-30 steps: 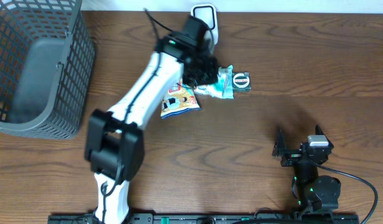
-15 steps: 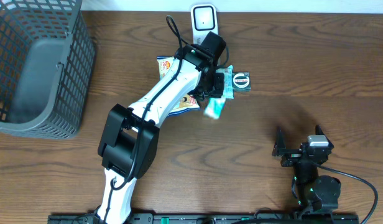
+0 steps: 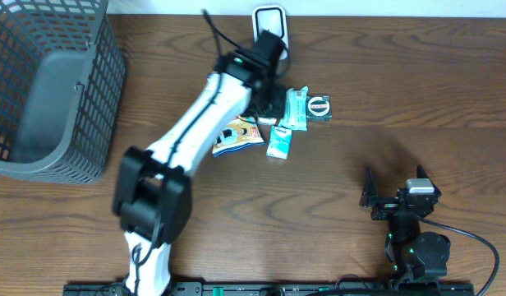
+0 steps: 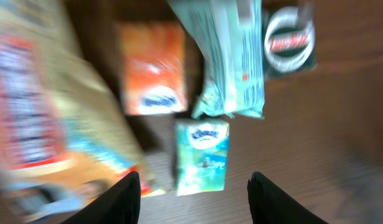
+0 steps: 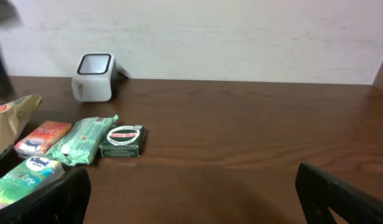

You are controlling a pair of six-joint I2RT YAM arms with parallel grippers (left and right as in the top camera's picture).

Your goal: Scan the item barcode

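My left end effector hangs above the goods that lie just on my side of the scanner. Its fingers are spread apart and there is nothing between them. The wrist view is blurred, but the gap is plain.

The tissue pack lies flat on the tabletop. Of all the goods it is the farthest from the scanner, and nothing grips it. Between it and the scanner lies a green wipes pack, whose near end almost touches the tissue pack. A dark green tin sits just beside the wipes, to the right of the scanner. A small orange pack lies on the other side of the wipes, and a snack bag sits further left of the scanner, partly under my left arm.

The scanner stands upright at the far edge of the tabletop. A grey basket sits well to its left.

My right end effector waits well apart from the scanner, near the right front of the tabletop. Its fingers are wide open and hold nothing.
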